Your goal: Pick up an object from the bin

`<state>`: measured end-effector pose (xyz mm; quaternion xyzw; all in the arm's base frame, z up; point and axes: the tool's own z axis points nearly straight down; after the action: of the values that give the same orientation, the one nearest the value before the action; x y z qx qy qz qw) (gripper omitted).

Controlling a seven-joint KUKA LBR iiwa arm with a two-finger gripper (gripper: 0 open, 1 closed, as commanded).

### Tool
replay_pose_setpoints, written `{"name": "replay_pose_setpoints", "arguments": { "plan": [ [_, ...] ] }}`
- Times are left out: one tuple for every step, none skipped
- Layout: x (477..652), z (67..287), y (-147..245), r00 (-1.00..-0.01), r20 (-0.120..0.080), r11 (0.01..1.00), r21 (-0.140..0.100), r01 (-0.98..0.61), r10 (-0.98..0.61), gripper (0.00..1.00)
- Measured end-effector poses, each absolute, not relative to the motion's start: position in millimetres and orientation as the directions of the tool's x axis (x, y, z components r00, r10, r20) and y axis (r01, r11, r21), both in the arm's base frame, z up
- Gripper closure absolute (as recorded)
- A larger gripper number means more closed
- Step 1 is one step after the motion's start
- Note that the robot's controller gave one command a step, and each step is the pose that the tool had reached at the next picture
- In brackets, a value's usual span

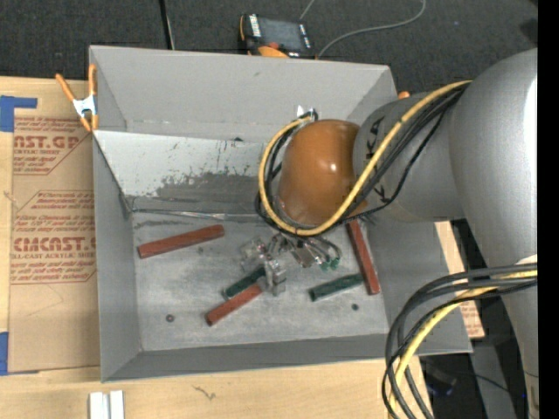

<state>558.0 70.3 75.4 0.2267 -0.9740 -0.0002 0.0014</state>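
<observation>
Here the metal gripper (272,265) sits low over the middle of the grey metal bin (175,155), beneath the arm's rounded orange cover (314,182). Its tip meets the near end of a short dark-green flat stick (245,283) lying on the floor. I cannot tell whether the gripper is spread, closed or clamped on something, because its metal parts are hard to separate from the floor behind them.

A short reddish-brown flat stick (232,305) lies slanted just beside the green one, perhaps touching it, toward the front wall. A second dark-green stick (336,287) lies near the gripper's other side. A long reddish-brown bar (362,256) runs along the right, partly under the arm. Another reddish-brown bar (181,241) lies well apart to the left.

Several things could go wrong from here:
- The green stick lies flat, so a grip may skid over it and close on nothing.
- A hold at its very end could let it swing and slip out on the lift.
- The brown neighbour is close enough to be dragged or pinched along with it.
</observation>
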Motion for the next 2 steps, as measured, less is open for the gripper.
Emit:
{"name": "replay_pose_setpoints", "arguments": {
  "plan": [
    [530.5,248.1,30.9,-0.624,-0.006,0.624,-0.005,-0.781,-0.781,1.00],
    [529.6,245.5,31.9,-0.624,-0.004,0.624,0.000,-0.782,-0.782,0.00]
  ]
}}
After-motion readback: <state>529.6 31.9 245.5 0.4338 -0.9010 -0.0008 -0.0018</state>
